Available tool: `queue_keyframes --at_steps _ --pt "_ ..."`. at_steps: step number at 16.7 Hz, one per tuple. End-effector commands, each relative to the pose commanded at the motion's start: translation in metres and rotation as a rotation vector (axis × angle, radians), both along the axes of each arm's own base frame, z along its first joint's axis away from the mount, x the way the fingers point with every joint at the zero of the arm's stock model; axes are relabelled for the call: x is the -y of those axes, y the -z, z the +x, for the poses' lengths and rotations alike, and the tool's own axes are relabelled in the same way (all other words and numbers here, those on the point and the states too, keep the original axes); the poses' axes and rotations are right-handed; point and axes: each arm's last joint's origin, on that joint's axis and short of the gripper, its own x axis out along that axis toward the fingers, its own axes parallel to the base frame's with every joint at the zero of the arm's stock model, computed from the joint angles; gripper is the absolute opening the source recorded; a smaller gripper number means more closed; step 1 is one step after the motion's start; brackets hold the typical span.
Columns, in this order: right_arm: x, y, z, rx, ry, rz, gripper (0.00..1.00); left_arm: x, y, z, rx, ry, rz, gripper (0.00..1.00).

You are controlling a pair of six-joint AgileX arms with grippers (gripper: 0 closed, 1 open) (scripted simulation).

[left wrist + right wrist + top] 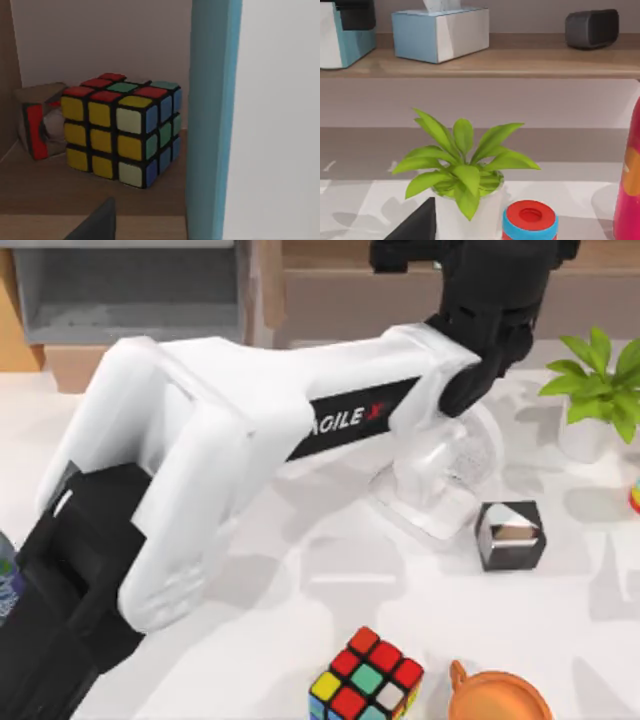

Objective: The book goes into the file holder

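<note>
The light-blue book [212, 120] stands upright on the long wooden shelf [50, 190], close to the left wrist camera, with its white page side turned away from the Rubik's cube [125, 130] beside it. My left arm reaches across the table to the shelf, and its gripper [480, 270] is at the book [357, 45]. One dark fingertip [97, 225] shows, with a gap between it and the book's cover. The grey file holder [130, 332] stands at the back left of the table. A dark fingertip [417, 225] of my right gripper hangs near the potted plant [465, 170].
On the table are a clear fan [440, 470], a dark cube [510, 535], a second Rubik's cube [365, 680], an orange cup [500, 702] and the plant [600, 390]. A tissue box [440, 32] and a black speaker [592, 27] sit on the shelf [495, 62].
</note>
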Motion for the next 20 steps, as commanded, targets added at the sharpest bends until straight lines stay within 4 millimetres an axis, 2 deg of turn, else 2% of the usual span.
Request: queue_keyframes --at_steps 6,13,17,20 --pt "0.0 0.0 0.0 0.0 0.0 0.0 1.0 -0.001 0.002 0.002 -0.002 -0.003 0.002 1.0" --pt "0.0 0.0 0.0 0.0 0.0 0.0 1.0 0.002 0.001 0.019 0.001 -0.001 0.0 1.0" --pt "0.0 0.0 0.0 0.0 0.0 0.0 1.0 0.002 0.001 0.02 0.001 -0.001 0.0 1.0" --pt "0.0 0.0 0.0 0.0 0.0 0.0 1.0 0.002 0.001 0.02 0.001 -0.001 0.0 0.77"
